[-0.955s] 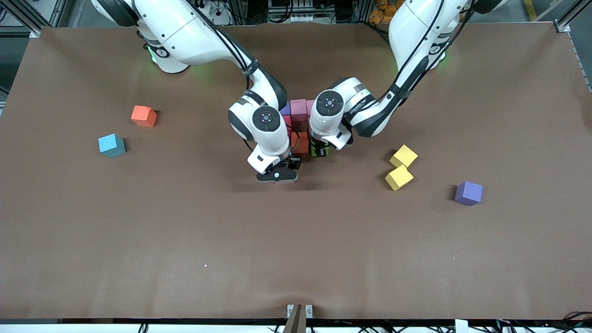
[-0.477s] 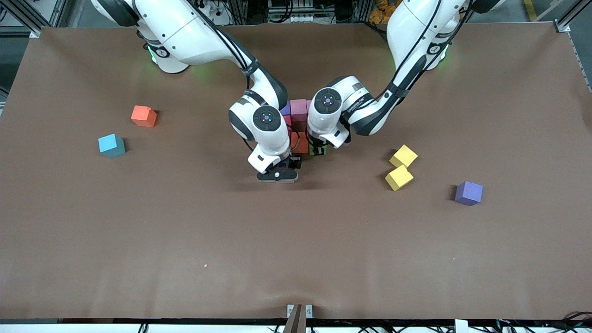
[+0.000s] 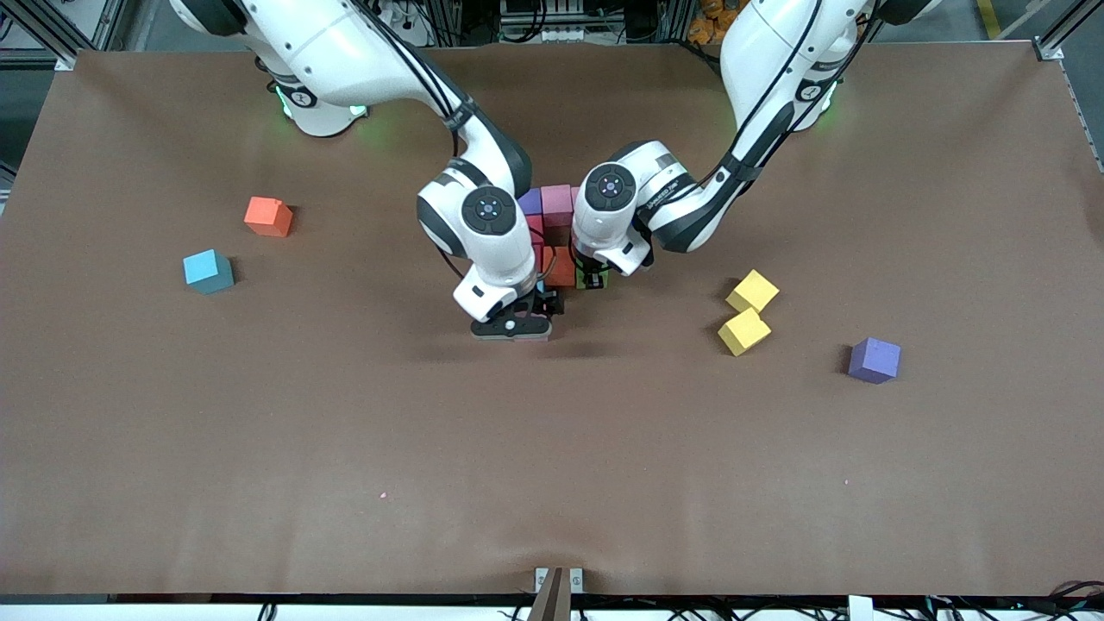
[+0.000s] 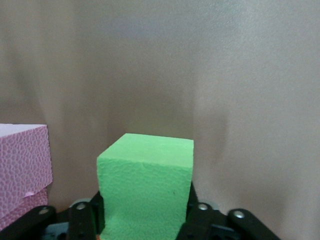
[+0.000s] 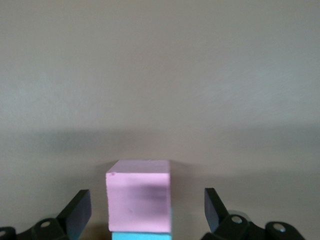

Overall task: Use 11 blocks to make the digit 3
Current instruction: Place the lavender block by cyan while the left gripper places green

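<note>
In the middle of the table a cluster of touching blocks shows a purple block (image 3: 530, 202), a pink one (image 3: 557, 203), a red one, an orange one and part of the green one; both hands hide most of the rest. My left gripper (image 3: 594, 278) is shut on the green block (image 4: 145, 187), low at the cluster's edge nearest the front camera, beside a pink block (image 4: 22, 165). My right gripper (image 5: 145, 215) is open above a pink block (image 5: 139, 195) that has a light blue block (image 5: 140, 235) against it. In the front view the right gripper (image 3: 542, 299) is at the cluster's right-arm side.
Loose on the table are an orange block (image 3: 268, 216) and a light blue block (image 3: 208, 272) toward the right arm's end. Two yellow blocks (image 3: 752, 291) (image 3: 743, 331) and a purple block (image 3: 874, 360) lie toward the left arm's end.
The right arm's hand has risen and opened fully. The left arm has hardly moved and still holds the green block.
</note>
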Motion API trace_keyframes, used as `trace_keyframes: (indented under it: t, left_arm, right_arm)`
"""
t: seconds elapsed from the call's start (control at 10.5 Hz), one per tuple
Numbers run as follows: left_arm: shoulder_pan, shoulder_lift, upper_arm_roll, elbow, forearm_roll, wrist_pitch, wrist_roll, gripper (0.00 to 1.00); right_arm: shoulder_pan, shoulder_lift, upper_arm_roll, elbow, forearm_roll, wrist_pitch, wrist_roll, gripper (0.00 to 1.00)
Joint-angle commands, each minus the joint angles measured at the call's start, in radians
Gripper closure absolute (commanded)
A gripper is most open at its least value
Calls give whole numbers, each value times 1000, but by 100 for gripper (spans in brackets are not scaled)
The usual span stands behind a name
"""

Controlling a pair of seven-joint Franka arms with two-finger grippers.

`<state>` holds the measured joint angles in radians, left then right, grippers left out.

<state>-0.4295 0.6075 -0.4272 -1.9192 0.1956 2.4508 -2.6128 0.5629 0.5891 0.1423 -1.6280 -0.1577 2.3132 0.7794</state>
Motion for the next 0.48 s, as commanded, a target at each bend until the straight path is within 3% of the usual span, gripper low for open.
trace_keyframes:
  t: [0.0, 0.19, 0.38]
  left_arm:
    - [-12, -11, 4, -7, -1, 13, -18, 4]
    - [-12, -17, 4, -7, 1, 13, -6, 0]
    - [-8, -40, 4, -9, 7, 2, -4, 0]
  right_arm:
    - [-96, -189, 7, -87, 17, -89, -68, 0]
    - [-213, -331, 11, -174, 17, -104, -97, 0]
    - [-300, -428, 14, -184, 15, -249, -257, 0]
